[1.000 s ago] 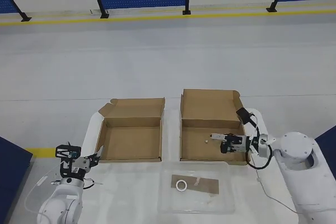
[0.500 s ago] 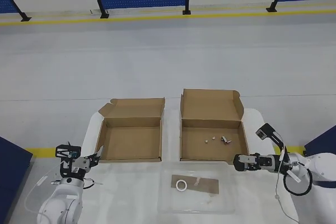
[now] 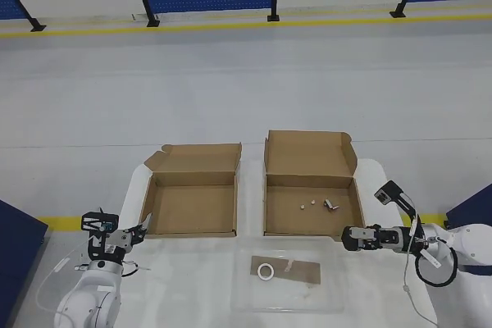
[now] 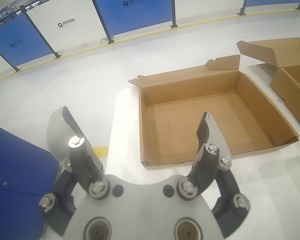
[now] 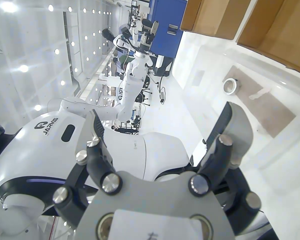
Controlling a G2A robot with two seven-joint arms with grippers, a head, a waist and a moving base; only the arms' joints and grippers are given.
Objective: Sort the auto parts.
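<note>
My right claw [image 3: 345,239] is back out of the right box [image 3: 295,221], spread wide and empty. The small part [image 3: 327,202] now lies inside, right of centre. One sorted! Left claw [image 3: 142,223] waits open, lower left.

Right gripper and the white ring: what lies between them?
Top view: the clear tray rim, then the brown sheet bearing a small pale part.

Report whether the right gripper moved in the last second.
Yes. The right gripper withdrew from over the right cardboard box to just outside its near corner.
</note>
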